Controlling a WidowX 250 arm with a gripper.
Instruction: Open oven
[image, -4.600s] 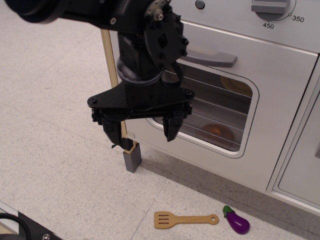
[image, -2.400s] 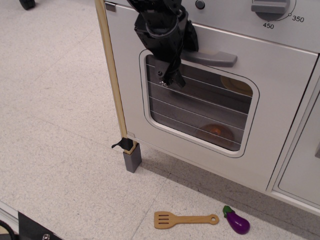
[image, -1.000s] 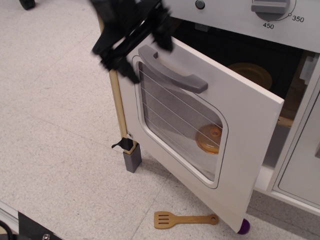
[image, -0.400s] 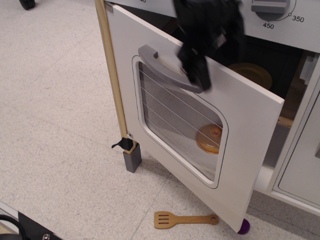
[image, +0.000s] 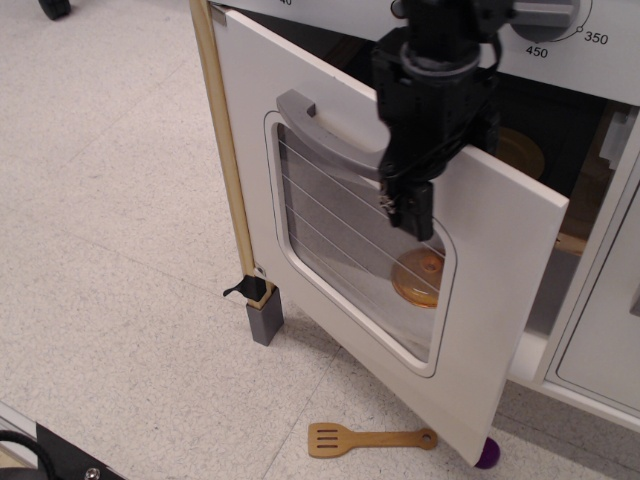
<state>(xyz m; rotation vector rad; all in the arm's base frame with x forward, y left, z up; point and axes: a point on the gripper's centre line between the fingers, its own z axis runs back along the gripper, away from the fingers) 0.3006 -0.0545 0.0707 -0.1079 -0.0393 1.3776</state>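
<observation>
The white oven's door stands swung out, hinged on the left, and the dark interior shows behind its right edge. The door carries a grey bar handle and a rounded wire-lined window. The grey dial panel runs above. My black gripper hangs in front of the door, fingers pointing down over the right end of the handle and the window's upper right. It is seen edge-on, so its jaws are hard to read. It holds nothing that I can see.
A yellow plate sits inside the oven, and an orange round thing shows through the window. A wooden spatula and a purple eggplant lie on the floor below the door. A plain white cabinet door is at the right.
The oven door went from closed to swung open. My gripper left the door's left side, crossed to the right and is now in front of the handle's right end.
</observation>
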